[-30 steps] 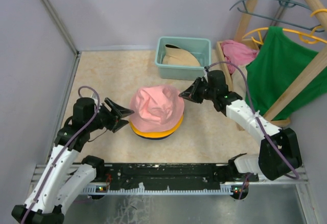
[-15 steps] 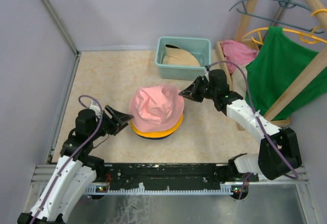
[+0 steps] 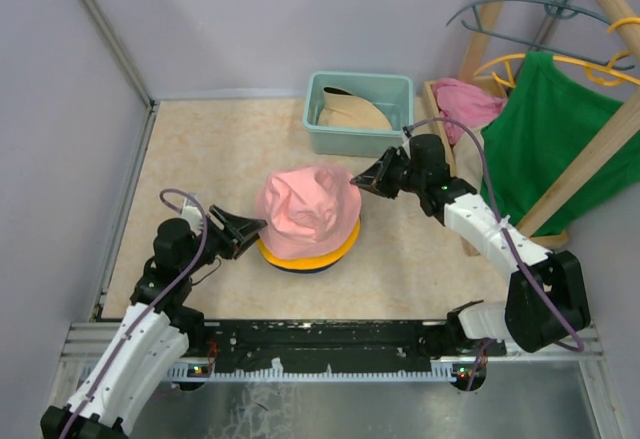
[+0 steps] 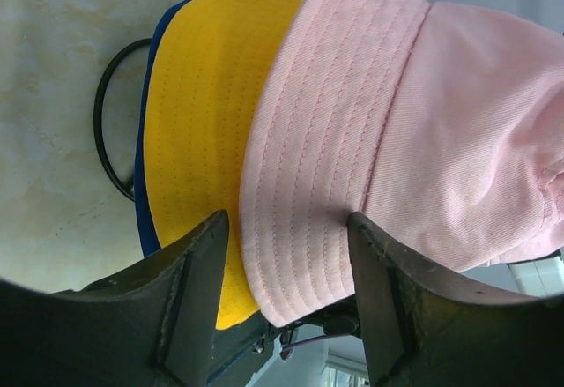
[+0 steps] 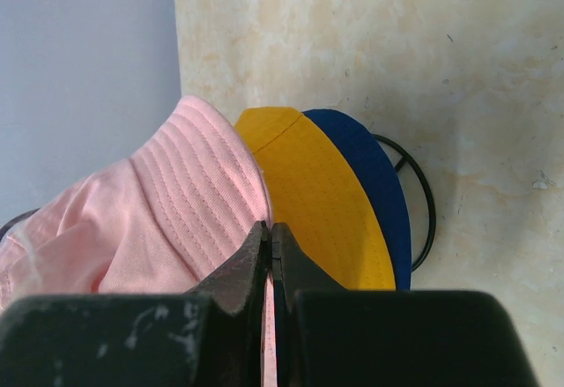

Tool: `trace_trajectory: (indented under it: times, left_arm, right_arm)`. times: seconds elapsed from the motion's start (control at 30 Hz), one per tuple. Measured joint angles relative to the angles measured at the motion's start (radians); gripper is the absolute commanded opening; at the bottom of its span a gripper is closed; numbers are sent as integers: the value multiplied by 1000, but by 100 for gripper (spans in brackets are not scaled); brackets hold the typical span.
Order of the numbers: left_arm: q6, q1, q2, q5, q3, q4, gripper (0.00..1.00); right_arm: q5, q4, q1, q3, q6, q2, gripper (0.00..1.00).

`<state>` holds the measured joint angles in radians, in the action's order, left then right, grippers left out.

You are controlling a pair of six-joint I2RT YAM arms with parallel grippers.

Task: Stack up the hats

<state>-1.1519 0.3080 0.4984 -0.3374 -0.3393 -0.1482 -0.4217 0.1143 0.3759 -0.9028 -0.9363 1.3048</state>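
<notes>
The pink hat (image 3: 305, 211) lies on top of the yellow-orange hat (image 3: 320, 254), which lies on the navy hat (image 3: 290, 265), mid-table. My right gripper (image 3: 358, 183) is shut on the pink hat's brim (image 5: 225, 202) at its right edge. My left gripper (image 3: 255, 226) is open with its jaws either side of the pink brim (image 4: 300, 219) at the left edge, not closed on it. The yellow-orange hat (image 4: 198, 140) and the navy hat (image 4: 154, 78) show under it in the left wrist view. The beige hat (image 3: 350, 111) lies in the teal tub.
A teal tub (image 3: 358, 84) stands behind the stack. A pink cloth (image 3: 465, 101) lies in a wooden box at the right. A green shirt (image 3: 555, 139) hangs on a wooden rack. A black ring (image 5: 421, 206) lies under the stack.
My left gripper has moved right toward the stack until its open jaws reach around the pink brim. My right gripper keeps its hold and has barely moved.
</notes>
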Motion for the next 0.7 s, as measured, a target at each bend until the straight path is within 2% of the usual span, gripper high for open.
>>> trace_trajectory:
  times: [0.3,0.47,0.7]
  left_arm:
    - [-48,0,-64,1,62,68,56]
    - [-68,0,-129,13,102,79,39]
    - [-82,0,-144,27,120,72,19]
  right_arm:
    - [-10,-3,-4,-1,-10,9,0]
    - [-21,-10,-8,-1,-17,20,0]
    - [-25,-2,-8,0,-14,35,0]
